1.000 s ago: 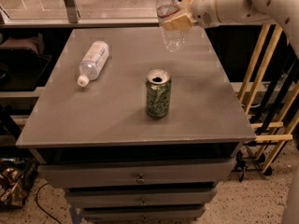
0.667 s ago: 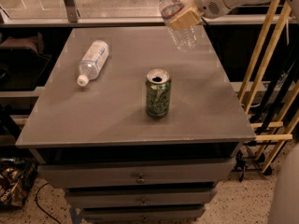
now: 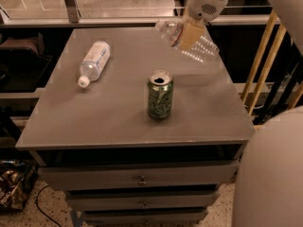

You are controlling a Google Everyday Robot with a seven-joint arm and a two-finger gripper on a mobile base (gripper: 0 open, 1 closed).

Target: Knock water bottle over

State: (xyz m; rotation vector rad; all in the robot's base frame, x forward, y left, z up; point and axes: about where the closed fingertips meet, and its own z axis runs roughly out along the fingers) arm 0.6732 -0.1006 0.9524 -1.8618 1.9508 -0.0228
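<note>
Water bottle [image 3: 202, 52] aslant against tool [image 3: 188, 35], far right

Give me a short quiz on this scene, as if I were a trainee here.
1. True or false: the green soda can lies on its side.
2. The end effector, over the table's far right, is against the water bottle, which is: A upright, B steeply tilted, C inside a drawer.
3. Fill in: in the picture, the white-labelled bottle lies to the can's ___.
Key: 1 false; 2 B; 3 left.
</note>
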